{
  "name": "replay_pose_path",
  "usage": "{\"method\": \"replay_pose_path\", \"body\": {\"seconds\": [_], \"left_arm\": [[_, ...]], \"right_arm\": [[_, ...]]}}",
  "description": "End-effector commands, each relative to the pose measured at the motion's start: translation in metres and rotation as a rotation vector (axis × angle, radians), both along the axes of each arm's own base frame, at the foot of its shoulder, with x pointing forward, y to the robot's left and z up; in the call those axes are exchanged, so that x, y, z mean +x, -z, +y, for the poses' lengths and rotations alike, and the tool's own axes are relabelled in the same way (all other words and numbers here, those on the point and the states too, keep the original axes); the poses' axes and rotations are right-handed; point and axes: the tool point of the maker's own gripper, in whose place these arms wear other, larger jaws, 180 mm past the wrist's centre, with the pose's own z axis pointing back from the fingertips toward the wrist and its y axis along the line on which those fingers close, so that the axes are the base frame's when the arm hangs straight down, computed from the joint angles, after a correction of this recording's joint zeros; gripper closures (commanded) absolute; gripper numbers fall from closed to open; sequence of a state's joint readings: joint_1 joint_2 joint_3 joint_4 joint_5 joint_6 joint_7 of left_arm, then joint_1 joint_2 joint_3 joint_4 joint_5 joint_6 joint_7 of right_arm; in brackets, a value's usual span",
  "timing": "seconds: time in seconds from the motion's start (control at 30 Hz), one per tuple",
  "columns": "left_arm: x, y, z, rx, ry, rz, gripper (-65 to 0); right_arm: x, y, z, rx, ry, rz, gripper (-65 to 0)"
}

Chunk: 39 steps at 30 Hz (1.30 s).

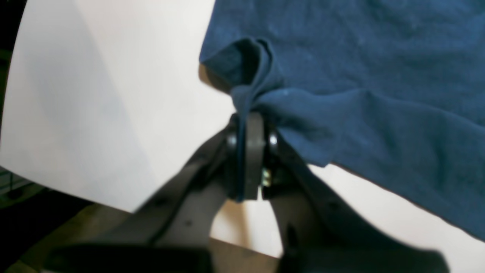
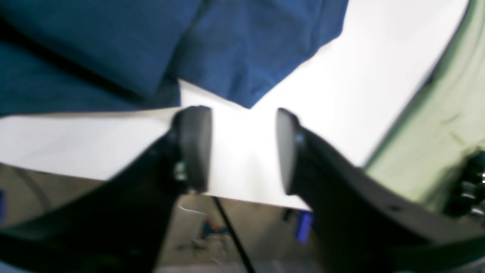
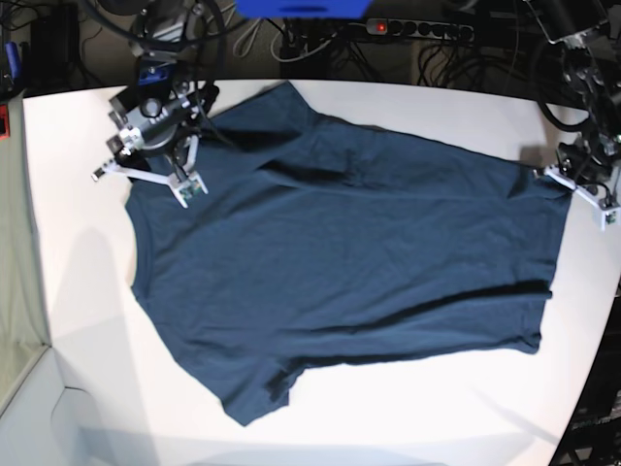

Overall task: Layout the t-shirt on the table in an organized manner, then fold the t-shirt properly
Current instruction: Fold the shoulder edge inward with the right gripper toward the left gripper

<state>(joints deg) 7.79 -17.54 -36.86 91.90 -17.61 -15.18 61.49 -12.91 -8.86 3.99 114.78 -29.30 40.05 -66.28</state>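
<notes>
The left gripper [image 1: 250, 125] has its fingers [image 1: 253, 151] pressed together on a bunched edge of the navy t-shirt [image 1: 379, 76]. The right gripper [image 2: 242, 148] has its fingers [image 2: 195, 144] spread apart with nothing between them, only bare white counter [image 2: 242, 151] showing, and a corner of the shirt lies just beyond their tips. In the base view the t-shirt [image 3: 340, 262] lies spread across the counter [image 3: 466, 408], wrinkled. Both wrist views are blurred; the left fingertips are hidden by cloth.
</notes>
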Motion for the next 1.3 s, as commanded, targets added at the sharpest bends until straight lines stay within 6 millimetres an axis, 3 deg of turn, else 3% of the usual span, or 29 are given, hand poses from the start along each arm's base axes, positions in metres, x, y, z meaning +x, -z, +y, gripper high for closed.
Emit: {"method": "replay_pose_path", "body": {"seconds": [0.0, 0.07, 0.37, 0.6, 1.03, 1.17, 1.27], "left_arm": [[0.008, -0.012, 0.006, 0.026, 0.002, -0.038, 0.0], [0.007, -0.012, 0.005, 0.025, 0.005, -0.036, 0.0], [0.007, -0.011, 0.005, 0.025, 0.005, -0.034, 0.0], [0.008, -0.012, 0.005, 0.025, 0.005, -0.037, 0.0], [0.007, -0.011, 0.005, 0.023, 0.003, -0.034, 0.0], [0.007, -0.011, 0.005, 0.023, 0.003, -0.034, 0.0], [0.007, -0.011, 0.005, 0.023, 0.003, -0.034, 0.0]], "right_arm": [[0.007, -0.008, 0.004, 0.018, -0.004, -0.036, -33.5], [0.006, -0.006, 0.009, 0.045, -0.008, -0.032, -36.8], [0.005, -0.003, 0.014, 0.068, -0.017, -0.027, -37.2], [-0.008, 0.006, 0.039, 0.164, -0.056, 0.018, -37.2], [-0.004, 0.014, 0.043, 0.173, -0.062, 0.038, -36.9], [0.001, 0.013, 0.043, 0.174, -0.064, 0.030, -32.6], [0.004, 0.012, 0.043, 0.174, -0.064, 0.024, -25.0]]}}
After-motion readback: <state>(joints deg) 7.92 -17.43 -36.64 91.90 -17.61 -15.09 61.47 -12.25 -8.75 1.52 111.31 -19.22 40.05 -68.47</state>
